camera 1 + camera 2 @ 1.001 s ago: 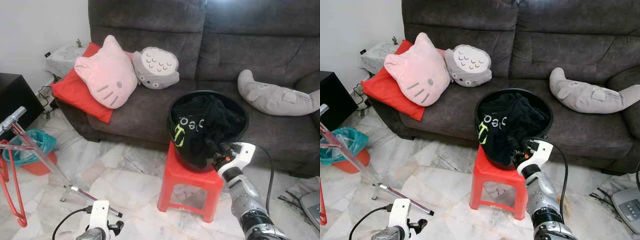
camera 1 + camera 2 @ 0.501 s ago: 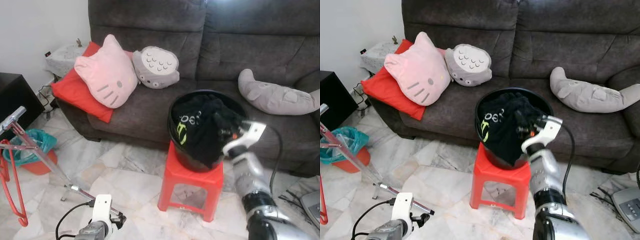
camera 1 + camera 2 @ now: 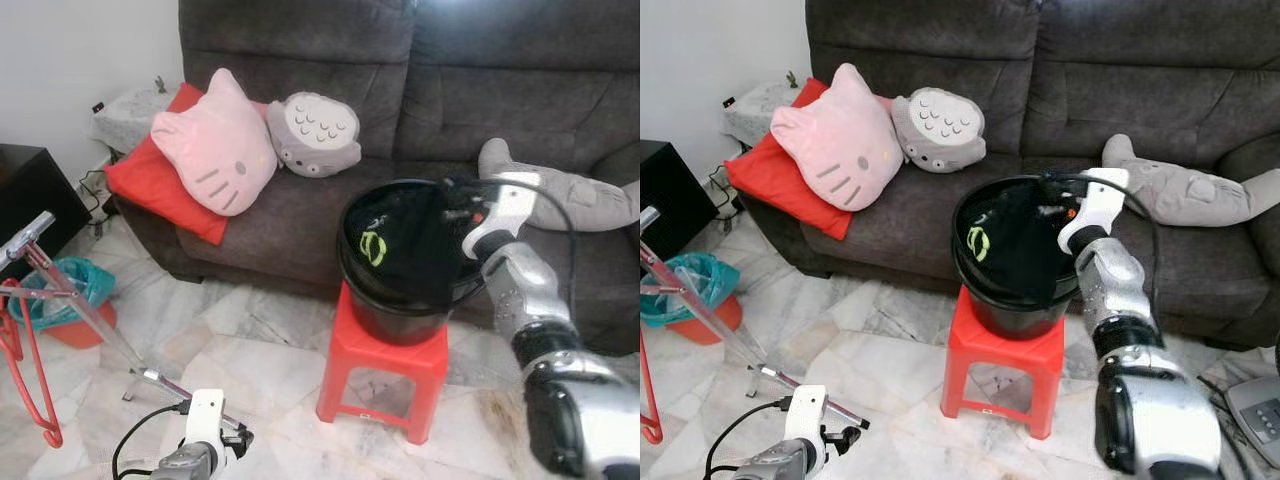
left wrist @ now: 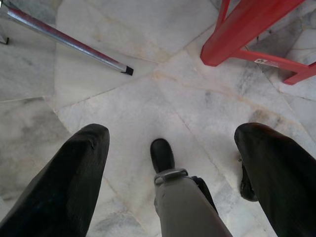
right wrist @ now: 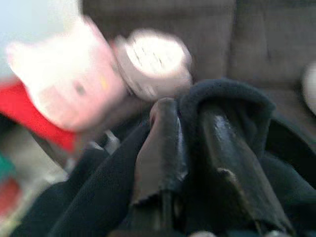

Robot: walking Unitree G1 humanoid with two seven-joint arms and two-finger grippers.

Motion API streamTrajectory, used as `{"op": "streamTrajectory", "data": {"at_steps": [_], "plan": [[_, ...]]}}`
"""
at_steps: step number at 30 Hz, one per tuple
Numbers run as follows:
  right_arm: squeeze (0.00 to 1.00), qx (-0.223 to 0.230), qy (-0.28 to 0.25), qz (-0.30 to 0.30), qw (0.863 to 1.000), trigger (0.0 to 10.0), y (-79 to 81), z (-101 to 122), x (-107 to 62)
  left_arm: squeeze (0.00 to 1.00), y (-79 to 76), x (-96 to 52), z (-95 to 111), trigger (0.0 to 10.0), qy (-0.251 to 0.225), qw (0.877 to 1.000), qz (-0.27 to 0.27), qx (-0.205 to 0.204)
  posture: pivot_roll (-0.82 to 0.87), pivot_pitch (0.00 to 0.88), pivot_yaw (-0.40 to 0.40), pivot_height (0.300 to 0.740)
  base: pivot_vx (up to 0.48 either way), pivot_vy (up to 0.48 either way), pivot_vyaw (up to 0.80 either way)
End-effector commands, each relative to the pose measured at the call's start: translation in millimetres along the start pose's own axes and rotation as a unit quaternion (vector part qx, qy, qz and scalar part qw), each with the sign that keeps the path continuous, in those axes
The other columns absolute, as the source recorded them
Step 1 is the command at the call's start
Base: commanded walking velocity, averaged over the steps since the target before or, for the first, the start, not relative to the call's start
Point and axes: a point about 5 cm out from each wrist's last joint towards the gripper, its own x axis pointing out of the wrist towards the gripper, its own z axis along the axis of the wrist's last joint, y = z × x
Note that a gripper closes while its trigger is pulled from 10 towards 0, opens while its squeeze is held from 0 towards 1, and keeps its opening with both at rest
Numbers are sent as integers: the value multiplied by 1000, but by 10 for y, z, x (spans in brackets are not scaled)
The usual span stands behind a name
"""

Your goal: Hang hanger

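- Far left: a red hanger (image 3: 28, 372) hangs on the metal drying rack (image 3: 75, 310), whose legs stand on the marble floor (image 3: 250, 350); a teal-lined orange bin (image 3: 62, 300) sits behind it.
- Lower left: the left gripper (image 4: 173, 163) hangs low above the floor, its two black fingers (image 4: 64, 182) spread wide apart with nothing between them.
- Back left: a pink cat cushion (image 3: 215, 145), a red pillow (image 3: 150, 185) and a grey owl cushion (image 3: 315, 135) lie on the dark grey sofa (image 3: 400, 90).
- Centre: a black basket (image 3: 400, 300) stands on a red stool (image 3: 385, 365) in front of the sofa.
- Centre right: the right gripper (image 5: 192, 143) is raised over the basket, its fingers closed on a fold of black garment (image 3: 410, 250) that drapes down into the basket.
- Far right: a grey seal plush (image 3: 570, 195) lies on the sofa seat.
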Motion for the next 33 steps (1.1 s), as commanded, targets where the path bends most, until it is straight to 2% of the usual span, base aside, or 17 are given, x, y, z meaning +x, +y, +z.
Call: {"op": "streamTrajectory", "data": {"at_steps": [1, 4, 7, 12, 14, 15, 16, 19, 23, 29, 30, 31, 32, 33], "plan": [[0, -43, 51, -13, 998, 0, -8, -80, 7, 0, 22, -11, -70, 10000, 11, 1000, 5, 4, -111, 1, 60, 740, 0, 0, 0], [0, -152, 97, -18, 983, 0, -54, -137, -12, 0, 22, -11, -74, 10000, 11, 1000, 7, 3, -111, 1, 60, 740, 0, 0, 0], [0, -166, 92, -10, 982, 0, -28, -95, 11, 0, 21, -12, -81, 10000, 11, 1000, 8, 2, -105, 2, 60, 740, 0, 0, 0], [0, -252, 75, 68, 963, 0, 188, -18, 84, 0, 15, -16, -110, 10000, 13, 1000, 9, 2, -104, 3, 59, 740, 0, 0, 0], [0, -255, 68, 101, 959, 0, 283, -18, 100, 0, 14, -18, -127, 10000, 13, 1000, 9, 1, -104, 3, 59, 740, 0, 0, 0], [0, -257, 64, 108, 958, 0, 304, -14, 103, 0, 40, -35, -196, 10000, 17, 1000, 10, 0, -104, 3, 59, 740, 0, 0, 0], [0, -258, 58, 124, 956, 0, 343, -11, 105, 0, 116, -85, -374, 10000, 28, 1000, 13, -2, -100, 4, 58, 740, 0, 0, 0], [0, -264, 65, 148, 951, 0, 399, -50, 102, 0, 165, -123, -491, 10000, 35, 999, 15, -3, -100, 4, 58, 740, 0, 0, 0], [0, -277, 85, 199, 936, 0, 487, -167, 69, 0, 167, -123, -489, 10000, 35, 999, 15, -1, -103, 4, 60, 740, 0, 0, 0], [0, -276, 102, 247, 923, 0, 554, -306, 10, 0, 145, -102, -416, 10000, 27, 1000, 12, -1, -100, 4, 61, 740, 0, 0, 0], [0, -275, 109, 261, 919, 471, 570, -346, -7, 0, 147, -100, -406, 10000, 25, 1000, 12, -1, -100, 4, 61, 740, 0, 0, 0], [0, -277, 115, 262, 917, 471, 564, -373, -17, 0, 149, -99, -398, 10000, 24, 1000, 11, 0, -100, 4, 61, 740, 0, 0, 0], [0, -276, 119, 259, 918, 3922, 554, -388, -22, 0, 149, -98, -392, 10000, 23, 1000, 11, 0, -102, 5, 62, 740, 0, 0, 0], [0, -278, 128, 250, 919, 10000, 526, -422, -33, 0, 146, -96, -383, 10000, 21, 1000, 10, 1, -102, 5, 62, 740, 0, 0, 0]]}}
